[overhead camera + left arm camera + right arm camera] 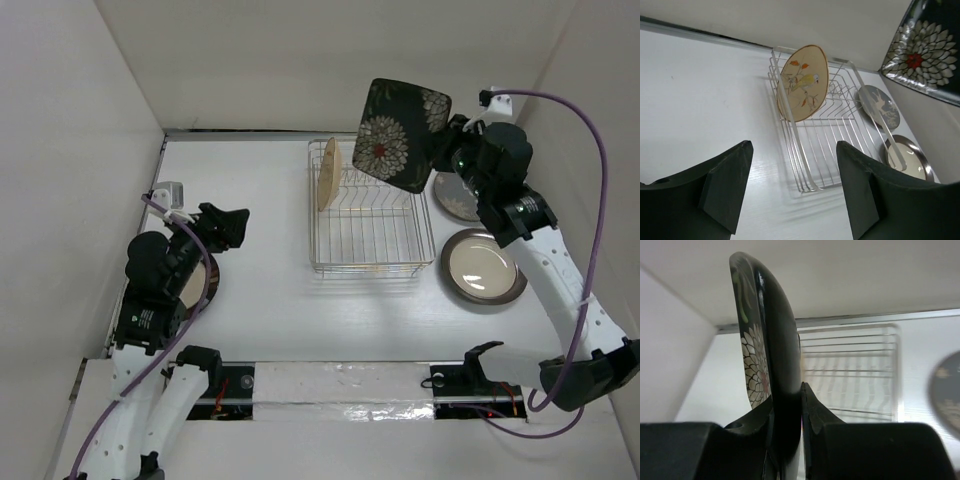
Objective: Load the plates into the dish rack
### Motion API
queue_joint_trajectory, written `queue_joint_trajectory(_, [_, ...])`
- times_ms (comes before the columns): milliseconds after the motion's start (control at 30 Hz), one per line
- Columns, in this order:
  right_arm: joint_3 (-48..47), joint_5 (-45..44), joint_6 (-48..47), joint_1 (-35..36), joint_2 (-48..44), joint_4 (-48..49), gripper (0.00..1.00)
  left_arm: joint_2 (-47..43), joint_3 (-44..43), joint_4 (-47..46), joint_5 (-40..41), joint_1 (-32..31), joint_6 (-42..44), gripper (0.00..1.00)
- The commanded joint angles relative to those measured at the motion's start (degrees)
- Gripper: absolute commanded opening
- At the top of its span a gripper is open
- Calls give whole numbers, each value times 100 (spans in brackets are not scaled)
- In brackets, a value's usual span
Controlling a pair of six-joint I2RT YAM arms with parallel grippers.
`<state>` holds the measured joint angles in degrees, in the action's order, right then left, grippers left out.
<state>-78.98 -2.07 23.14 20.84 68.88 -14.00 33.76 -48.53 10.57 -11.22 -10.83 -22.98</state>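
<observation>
- Right claw point(450, 140) is pinching the black square plate point(398, 135) by one edge. In the right wrist view the fingers are clamped on either side of the rim and the plate stands edge-on.
- The plate is in the air, upper middle of the top view, over the far right corner of the dish rack point(370, 270). Its flower face is tilted toward the camera and it is not in a slot yet.
- Left claw point(225, 225) is spread wide and empty, left side of the frame, well apart from the rack.
- Another dark plate with a cream centre point(195, 287) lies partly hidden beneath the left arm.
- A tan round plate point(802, 82) with a bird painted on it stands upright in the slot at the rack's left end.
- Step in hand, my read: lower the square plate into a free slot.
- To do it well:
  - Turn the plate upright and parallel to the tan plate.
  - Line its bottom edge up between two prongs.
  - Come straight down and let go only once the edge sits in the wires.
- Room: the slots from the rack's middle to its right look free, so pick one apart from the tan plate to avoid knocking it.
- Edges: the back wall point(350, 60) is close behind the raised plate, and the side wall sits near the right arm.
- Two round plates lie on the table point(260, 200) just right of the rack, a dark marked plate point(455, 200) and a cream-centred plate point(483, 266). The forearm passes over them, so don't drop the elbow.
</observation>
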Motion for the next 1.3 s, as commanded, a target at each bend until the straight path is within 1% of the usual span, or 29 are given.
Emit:
queue_joint_trajectory(0, [-916, -1162, -739, -1, 19, -690, 0, -80, 203, -291, 252, -112, 276, 64])
queue_joint_trajectory(67, [-1127, -1392, -915, -106, 203, -1102, 0, -19, 283, -380, 270, -174, 285, 58])
queue_joint_trajectory(100, [-1215, -1463, -951, -107, 283, -1227, 0, 16, 318, -432, 235, -226, 294, 49])
queue_joint_trajectory(167, [-1435, -1411, -1056, -177, 633, -1586, 0, 87, 344, -459, 147, -227, 321, 28])
queue_joint_trajectory(200, [-1741, -1306, -1083, -177, 774, -1710, 0, 96, 362, -459, 155, -279, 329, 12])
queue_joint_trajectory(233, [-1900, -1209, -1118, -177, 924, -1842, 0, 105, 380, -468, 182, -279, 330, 3])
queue_joint_trajectory(267, [-2050, -1148, -1162, -177, 1082, -2052, 0, 148, 380, -459, 217, -349, 338, 0])
queue_joint_trajectory(333, [-2418, -1129, -1180, -99, 1451, -2203, 0, 175, 397, -450, 226, -350, 356, 0])
queue_joint_trajectory(433, [-2657, -1059, -1075, -98, 1777, -2318, 0, 157, 441, -442, 217, -402, 356, 0])
queue_joint_trajectory(633, [-2842, -576, -732, -45, 2251, -2388, 0, 210, 450, -442, 217, -402, 356, 0])
queue_joint_trajectory(867, [-2877, -198, -337, 8, 2629, -2099, 0, 281, 476, -459, 182, -402, 356, 0])
queue_joint_trajectory(1100, [-3097, -162, -116, 175, 3113, -2045, 0, 307, 494, -468, 155, -402, 347, 0])
queue_joint_trajectory(1267, [-3439, -215, 15, 289, 3403, -2133, 0, 307, 494, -459, 112, -402, 347, 0])
